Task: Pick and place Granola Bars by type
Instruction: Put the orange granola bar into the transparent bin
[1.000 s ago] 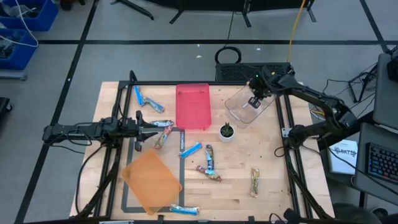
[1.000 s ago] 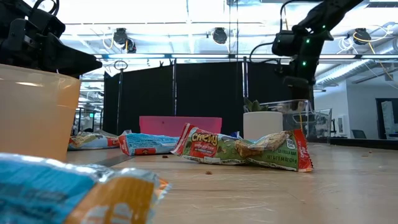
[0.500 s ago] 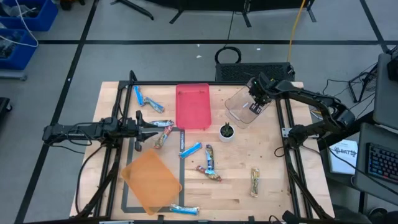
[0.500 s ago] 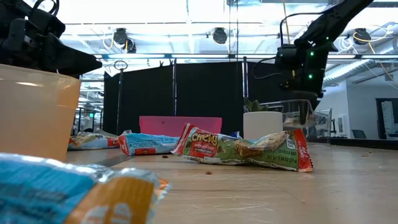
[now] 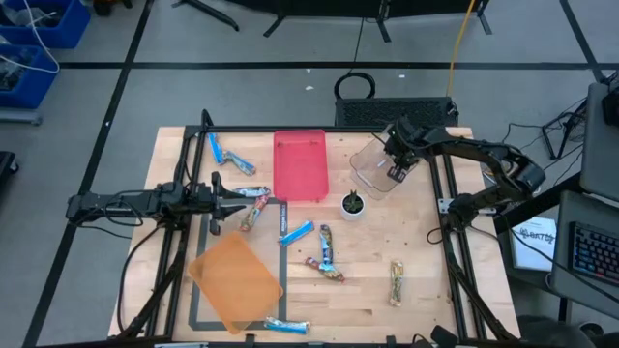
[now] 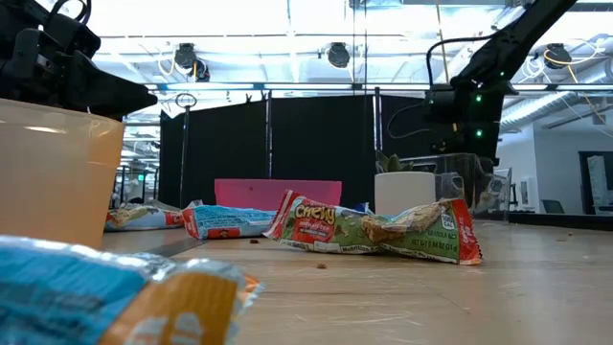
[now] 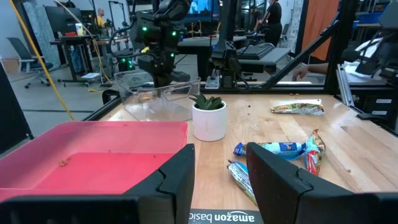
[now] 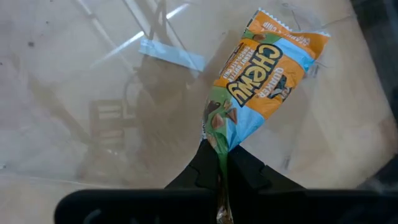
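so, nearest your low camera: a blurred blue bar point(image 6: 105, 297) lies at the front edge of the table point(image 5: 426, 290), beside the orange bin point(image 5: 235, 280), which sits tilted at the front left. a chewy bar point(image 6: 374, 228) with a red-and-green wrapper lies flat mid-table in that view, open wood in front of it.

from above, you have bare wood along the front right; a lone tan bar point(image 5: 396, 282) lies there, well apart from the others. mid-table, a dark multicolour bar point(image 5: 327, 246) and a blue bar point(image 5: 296, 233) lie close together, near the potted plant point(image 5: 353, 204) in its white cup. another blue bar point(image 5: 287, 326) lies at the very front edge.

left gripper point(image 5: 239, 202) hovers at the left side, fingers point(image 7: 283, 180) partly spread, nothing between them, just beside a multicolour bar point(image 5: 253, 215). two more blue bars point(image 5: 224, 155) lie toward the back left corner.

farther back, the red tray point(image 5: 300, 165) sits mid-back, looking empty but for crumbs. the clear bin point(image 5: 382, 164) sits at the back right, close to the table's rail.

right gripper point(image 5: 397, 166) hangs over the clear bin, fingers pressed together on the tail end of a granola bar point(image 8: 258, 74). that wrapper is orange at its far end, light blue and green nearer the grip, "chewy" in dark letters, crimped edges, dangling over the bin's clear floor.
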